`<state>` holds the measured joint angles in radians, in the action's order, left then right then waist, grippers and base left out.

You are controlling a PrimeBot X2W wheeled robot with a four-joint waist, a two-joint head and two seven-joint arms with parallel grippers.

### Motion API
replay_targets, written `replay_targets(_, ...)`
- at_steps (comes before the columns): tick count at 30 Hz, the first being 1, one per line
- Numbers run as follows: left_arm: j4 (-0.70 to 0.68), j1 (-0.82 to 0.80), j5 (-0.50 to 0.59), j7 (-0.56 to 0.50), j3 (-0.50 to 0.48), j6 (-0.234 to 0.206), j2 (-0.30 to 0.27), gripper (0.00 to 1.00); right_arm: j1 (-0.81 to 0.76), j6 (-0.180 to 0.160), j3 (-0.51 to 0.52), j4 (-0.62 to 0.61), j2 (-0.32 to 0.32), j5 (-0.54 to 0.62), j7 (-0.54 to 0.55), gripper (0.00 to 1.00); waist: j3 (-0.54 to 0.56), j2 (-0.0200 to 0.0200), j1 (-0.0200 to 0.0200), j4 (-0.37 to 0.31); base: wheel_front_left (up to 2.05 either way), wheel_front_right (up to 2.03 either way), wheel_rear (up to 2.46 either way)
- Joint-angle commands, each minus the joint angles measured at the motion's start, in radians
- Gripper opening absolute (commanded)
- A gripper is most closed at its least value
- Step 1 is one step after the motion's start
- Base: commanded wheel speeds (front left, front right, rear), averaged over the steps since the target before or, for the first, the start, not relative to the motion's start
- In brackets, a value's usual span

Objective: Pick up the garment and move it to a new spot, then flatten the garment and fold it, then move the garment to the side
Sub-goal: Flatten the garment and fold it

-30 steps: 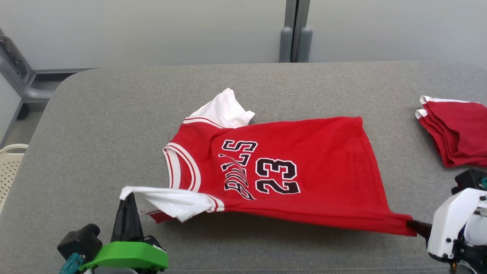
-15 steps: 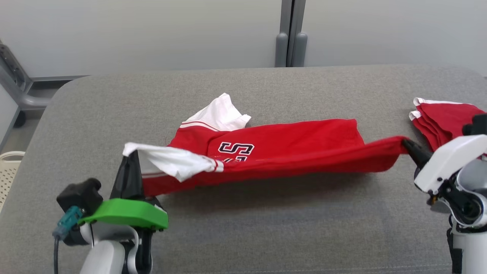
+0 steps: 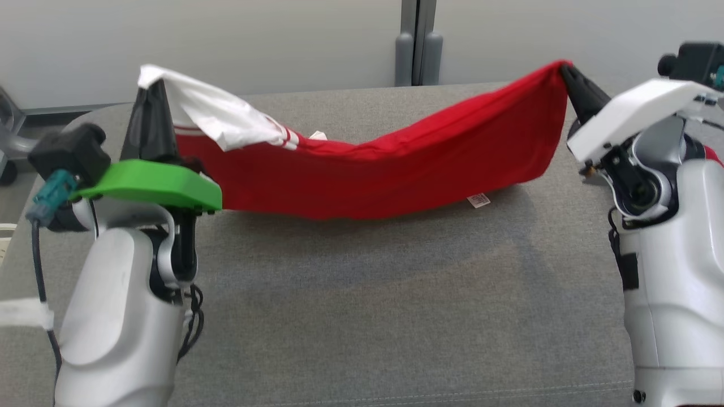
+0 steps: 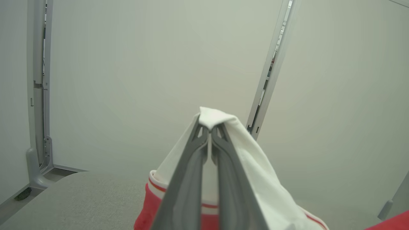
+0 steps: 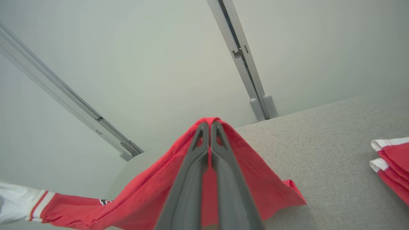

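Grip: left gripper (image 3: 150, 85) pinches sleeve (image 3: 209, 116), right gripper (image 3: 567, 70) pinches hem (image 3: 551, 85)
Done: garment (image 3: 367, 175) held aloft, perhaps grazing table (image 3: 367, 294)
Left: flatten, fold, set aside

A: Found any room up front?
B: Lay bare across the near table (image 3: 367, 316), between left arm (image 3: 113, 322) and right arm (image 3: 673, 294).
A: And beyond?
B: Barred by the shirt (image 3: 362, 181), pinched from left gripper (image 3: 153, 93) to right gripper (image 3: 568, 72), sagging low over the table. Backed closely by wall (image 3: 254, 39) and post (image 3: 416, 51). Noted a folded red pile (image 5: 391, 163) on the table, off to the right.
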<state>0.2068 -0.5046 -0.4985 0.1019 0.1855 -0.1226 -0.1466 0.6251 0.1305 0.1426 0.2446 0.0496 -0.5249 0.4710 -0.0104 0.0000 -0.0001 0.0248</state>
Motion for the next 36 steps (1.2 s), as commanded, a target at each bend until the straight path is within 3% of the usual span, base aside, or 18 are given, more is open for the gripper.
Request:
replay_targets(1,0.009,-0.035,0.006,0.004,-0.002,0.005,-0.008,0.0,0.031,0.0,-0.011,0.011,0.003,-0.001,-0.02,0.0,-0.026,0.0,0.0001,0.001,0.0,0.0,0.0)
replay_targets(7,0.094,-0.221,0.017,0.023,-0.004,0.012,-0.002,0.0,0.239,0.0,-0.053,0.163,0.003,0.013,-0.158,0.0,-0.113,0.0,0.0001,0.004,0.0,0.0,0.0)
replay_targets(24,0.3,-0.584,-0.02,0.076,-0.014,0.022,0.051,0.0,0.609,0.0,-0.148,0.37,0.047,-0.001,-0.321,0.0,-0.398,0.0,0.0001,-0.008,0.0,0.0,0.0)
replay_targets(31,0.425,-0.778,-0.039,0.128,-0.046,0.033,0.058,0.0,0.803,0.0,-0.112,0.518,0.034,-0.012,-0.497,0.0,-0.447,0.0,0.0001,-0.027,0.0,0.0,0.0)
replay_targets(36,0.46,-0.879,-0.023,0.159,-0.078,0.026,0.06,0.0,0.91,0.0,-0.075,0.62,0.027,0.043,-0.649,0.0,-0.437,0.0,0.0001,-0.038,0.0,0.0,0.0)
